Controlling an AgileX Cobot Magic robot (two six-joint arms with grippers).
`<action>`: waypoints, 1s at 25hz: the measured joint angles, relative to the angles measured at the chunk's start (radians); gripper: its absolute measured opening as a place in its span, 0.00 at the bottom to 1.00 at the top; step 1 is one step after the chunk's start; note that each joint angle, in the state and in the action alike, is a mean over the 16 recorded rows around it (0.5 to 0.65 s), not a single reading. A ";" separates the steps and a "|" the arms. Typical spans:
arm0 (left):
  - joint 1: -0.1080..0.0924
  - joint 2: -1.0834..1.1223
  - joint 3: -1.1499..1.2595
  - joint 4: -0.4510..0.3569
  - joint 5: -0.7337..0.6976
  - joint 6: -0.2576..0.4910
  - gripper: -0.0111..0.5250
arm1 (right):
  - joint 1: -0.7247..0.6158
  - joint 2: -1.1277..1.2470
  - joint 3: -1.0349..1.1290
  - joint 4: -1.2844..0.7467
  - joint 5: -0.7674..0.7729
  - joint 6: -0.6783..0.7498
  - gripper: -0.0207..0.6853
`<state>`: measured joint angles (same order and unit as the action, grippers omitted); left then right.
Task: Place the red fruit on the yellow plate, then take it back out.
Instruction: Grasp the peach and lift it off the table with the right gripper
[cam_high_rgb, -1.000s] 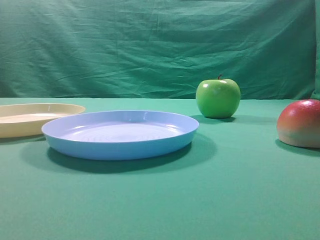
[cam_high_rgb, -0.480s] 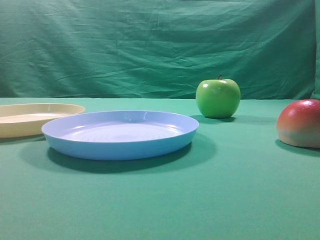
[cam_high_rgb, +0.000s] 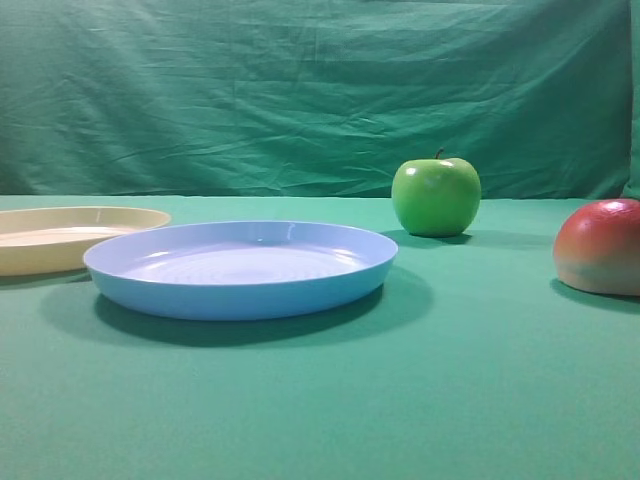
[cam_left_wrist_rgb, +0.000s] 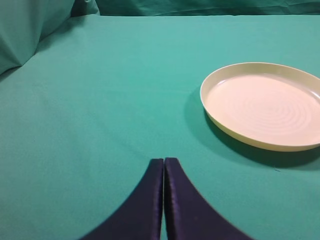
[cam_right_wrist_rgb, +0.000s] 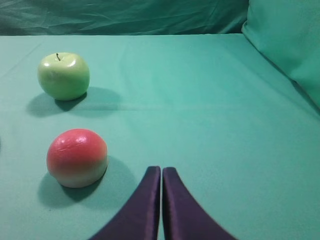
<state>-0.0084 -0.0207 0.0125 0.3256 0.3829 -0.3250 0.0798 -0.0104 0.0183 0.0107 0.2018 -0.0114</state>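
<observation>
Counter (cam_high_rgb: 480, 400), green cloth, left to right: yellow plate (cam_high_rgb: 60, 240), bare, with the left gripper (cam_left_wrist_rgb: 163, 167) low beside it, fingers (cam_left_wrist_rgb: 150, 200) clenched on nothing; light blue plate (cam_high_rgb: 240, 270) just right of it; green apple (cam_high_rgb: 435, 196) farther back. Red fruit (cam_high_rgb: 600, 246) sits at far right, well apart from the yellow plate. Right gripper (cam_right_wrist_rgb: 161, 175) hovers just beside the fruit, fingers pressed together, holding nothing.

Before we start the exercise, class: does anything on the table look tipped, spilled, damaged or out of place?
Nothing stands out. The red fruit and green apple rest on the cloth, apart. The yellow plate and blue plate lie flat and empty.
</observation>
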 joint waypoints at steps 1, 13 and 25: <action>0.000 0.000 0.000 0.000 0.000 0.000 0.02 | 0.000 0.001 -0.007 0.003 -0.021 0.001 0.03; 0.000 0.000 0.000 0.000 0.000 0.000 0.02 | 0.000 0.201 -0.216 0.012 -0.039 -0.017 0.03; 0.000 0.000 0.000 0.000 0.000 0.000 0.02 | 0.000 0.588 -0.460 0.057 0.280 -0.104 0.03</action>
<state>-0.0084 -0.0207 0.0125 0.3256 0.3829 -0.3250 0.0799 0.5772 -0.4421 0.0675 0.4814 -0.1150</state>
